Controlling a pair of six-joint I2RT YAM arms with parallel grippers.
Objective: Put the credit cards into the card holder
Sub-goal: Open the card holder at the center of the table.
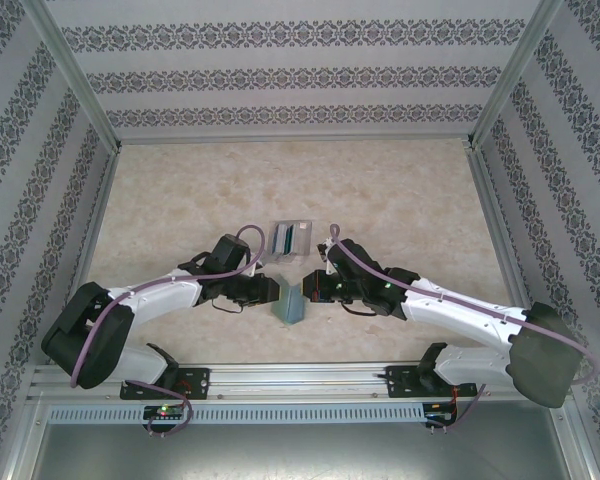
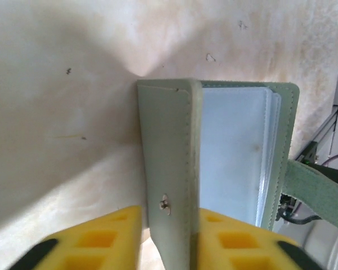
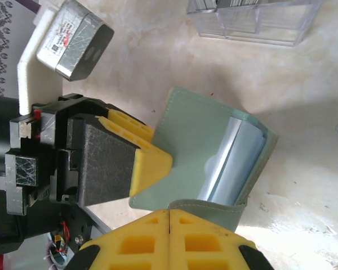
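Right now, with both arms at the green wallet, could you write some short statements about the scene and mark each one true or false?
1. The card holder is open, and its clear inner pockets show. True.
2. The left gripper holds a blue card. False: it clamps one cover of the card holder.
3. The clear plastic stand stands on the table, farther from the arm bases than the card holder. True.
4. The right gripper is wide open. False: it is shut on the card holder's strap.
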